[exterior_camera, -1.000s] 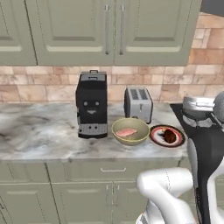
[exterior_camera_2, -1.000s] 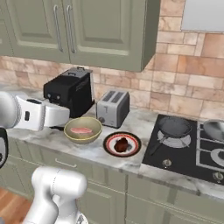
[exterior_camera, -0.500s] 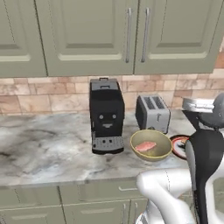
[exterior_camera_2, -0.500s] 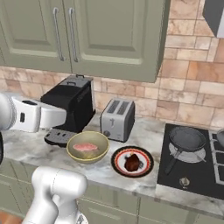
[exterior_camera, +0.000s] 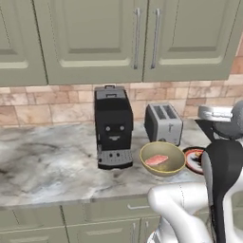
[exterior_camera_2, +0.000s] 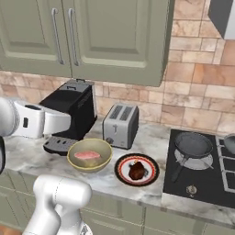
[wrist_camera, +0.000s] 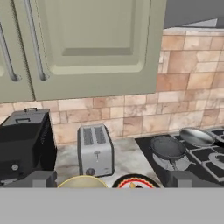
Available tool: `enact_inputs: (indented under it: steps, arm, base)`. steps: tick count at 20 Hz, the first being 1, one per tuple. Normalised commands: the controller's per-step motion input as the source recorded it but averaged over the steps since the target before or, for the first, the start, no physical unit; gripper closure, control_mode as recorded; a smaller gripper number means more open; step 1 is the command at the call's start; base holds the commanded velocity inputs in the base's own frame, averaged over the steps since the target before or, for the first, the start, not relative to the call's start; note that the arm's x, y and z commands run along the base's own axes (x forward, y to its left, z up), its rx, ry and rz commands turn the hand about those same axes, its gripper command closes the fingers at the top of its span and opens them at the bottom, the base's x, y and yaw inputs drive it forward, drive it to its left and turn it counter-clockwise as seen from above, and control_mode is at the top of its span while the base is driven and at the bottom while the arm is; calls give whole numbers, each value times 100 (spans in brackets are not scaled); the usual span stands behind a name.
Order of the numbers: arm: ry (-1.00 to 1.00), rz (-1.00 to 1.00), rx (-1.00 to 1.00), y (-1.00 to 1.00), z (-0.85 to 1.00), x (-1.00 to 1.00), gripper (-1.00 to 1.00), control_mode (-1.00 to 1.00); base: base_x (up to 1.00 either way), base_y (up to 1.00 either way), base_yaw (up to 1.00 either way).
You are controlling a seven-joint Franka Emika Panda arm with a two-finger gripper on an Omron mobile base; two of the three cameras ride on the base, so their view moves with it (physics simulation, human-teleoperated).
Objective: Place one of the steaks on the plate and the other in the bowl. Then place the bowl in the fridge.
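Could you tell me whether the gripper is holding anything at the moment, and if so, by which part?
Nothing is held. The gripper is open and empty, held back from the bowl and plate, each with a steak in it.

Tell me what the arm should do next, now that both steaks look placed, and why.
Probably lower the open pincer to the bowl rim and grip it: the pink steak lies in the bowl, the dark steak on the plate, so the fridge trip remains.
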Motion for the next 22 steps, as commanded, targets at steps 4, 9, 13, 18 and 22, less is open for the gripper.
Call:
enact_inputs:
  steps: [4, 9, 13, 18, 22]
  arm:
    - [0, 0, 0, 0, 0, 0, -100, 100]
    - [2, 0, 4, -5, -2, -9, -100, -100]
    - [4, 1, 10, -10, 0, -45, -100, -100]
    - [23, 4, 10, -18, 0, -22, -100, -100]
    - [41, 7, 15, -30, -1, 0, -100, -100]
  base:
    - [-1, -4, -31]
    - [0, -2, -8]
    - [0, 0, 0]
    - [0, 0, 0]
    - [0, 0, 0]
